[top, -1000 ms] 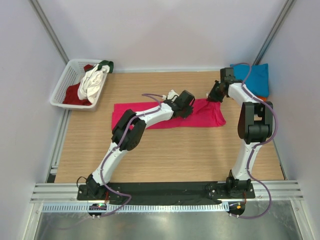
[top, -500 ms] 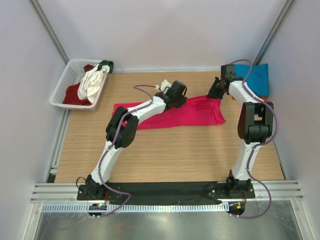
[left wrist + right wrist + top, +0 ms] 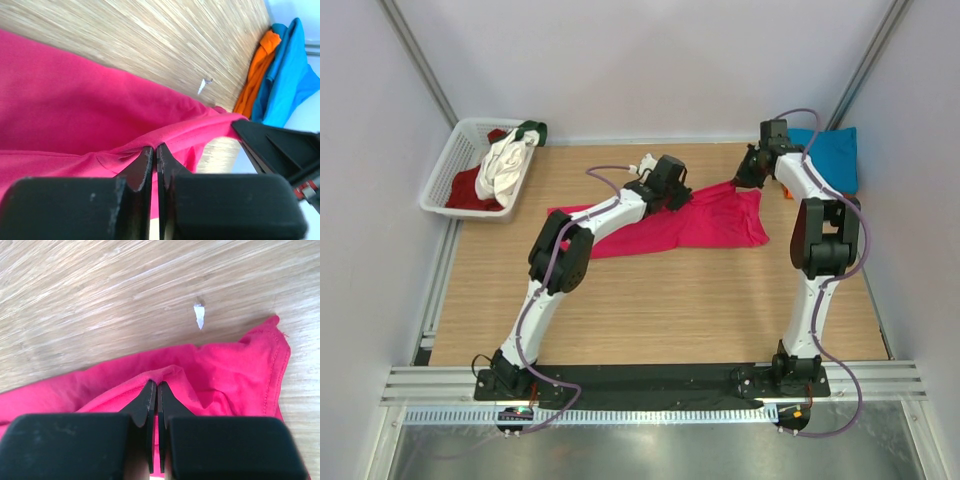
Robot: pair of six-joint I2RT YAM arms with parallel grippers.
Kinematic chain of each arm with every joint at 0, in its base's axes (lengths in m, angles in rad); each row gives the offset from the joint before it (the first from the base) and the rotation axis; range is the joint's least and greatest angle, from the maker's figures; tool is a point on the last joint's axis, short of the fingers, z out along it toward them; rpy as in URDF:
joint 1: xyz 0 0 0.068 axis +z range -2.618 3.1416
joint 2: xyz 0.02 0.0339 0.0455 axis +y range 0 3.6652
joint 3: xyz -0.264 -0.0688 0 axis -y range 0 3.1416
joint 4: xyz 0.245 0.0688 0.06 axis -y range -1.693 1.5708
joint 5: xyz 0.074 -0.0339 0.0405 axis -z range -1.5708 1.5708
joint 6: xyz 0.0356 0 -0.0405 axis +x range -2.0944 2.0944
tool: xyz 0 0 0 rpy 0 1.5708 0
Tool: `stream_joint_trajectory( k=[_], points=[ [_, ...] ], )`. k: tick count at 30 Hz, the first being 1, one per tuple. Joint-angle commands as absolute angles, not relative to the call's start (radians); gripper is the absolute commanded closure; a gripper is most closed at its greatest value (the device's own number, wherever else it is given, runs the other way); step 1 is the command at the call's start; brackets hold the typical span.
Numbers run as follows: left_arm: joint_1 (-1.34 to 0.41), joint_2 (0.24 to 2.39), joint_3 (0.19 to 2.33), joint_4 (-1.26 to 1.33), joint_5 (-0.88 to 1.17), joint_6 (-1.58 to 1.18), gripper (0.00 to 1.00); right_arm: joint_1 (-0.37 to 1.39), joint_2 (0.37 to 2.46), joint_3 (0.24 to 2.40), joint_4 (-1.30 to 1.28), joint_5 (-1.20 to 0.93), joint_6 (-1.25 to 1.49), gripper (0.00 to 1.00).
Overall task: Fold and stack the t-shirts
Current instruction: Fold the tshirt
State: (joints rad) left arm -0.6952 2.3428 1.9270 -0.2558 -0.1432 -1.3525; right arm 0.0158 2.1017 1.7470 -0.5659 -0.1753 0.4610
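- Now, both arms reach out over the wooden table (image 3: pixel 650 310), and the magenta-pink t-shirt (image 3: pixel 705 225) lies spread across its far half, between them.
- The left gripper (image 3: pixel 155 150) has its fingers pressed together, with a thin ridge of pink cloth nipped between the tips near the middle of the shirt's far edge.
- It's the same with the right gripper (image 3: pixel 156 386): its fingers are clamped on a raised fold at the shirt's far right corner, with the stitched hem just beside it.
- In the left wrist view, a taut fold of pink runs from one gripper across to the other.
- Over in the far right corner sits the teal-blue t-shirt (image 3: pixel 832 152), with the orange t-shirt (image 3: pixel 257 75) tucked against it.
- On the far left, the white lattice basket (image 3: pixel 440 185) holds a white t-shirt (image 3: pixel 505 165) and a dark red t-shirt (image 3: pixel 470 192), and a green t-shirt (image 3: pixel 533 128) hangs at its far rim.
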Motion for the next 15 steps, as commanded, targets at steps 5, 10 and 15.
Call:
stream_joint_trajectory(
  k=[5,10,15],
  points=[
    [-0.676,2.358,1.967,-0.204,-0.081,-1.322,0.89,0.014,2.123,1.824,-0.598,-0.179,0.430,0.99],
    [-0.675,2.362,1.960,-0.224,-0.083,-1.359,0.69,0.012,2.114,1.813,-0.591,-0.184,0.433,0.99],
    [-0.676,2.387,1.971,-0.215,-0.075,-1.408,0.66,0.012,2.120,1.809,-0.588,-0.195,0.434,0.99]
  ],
)
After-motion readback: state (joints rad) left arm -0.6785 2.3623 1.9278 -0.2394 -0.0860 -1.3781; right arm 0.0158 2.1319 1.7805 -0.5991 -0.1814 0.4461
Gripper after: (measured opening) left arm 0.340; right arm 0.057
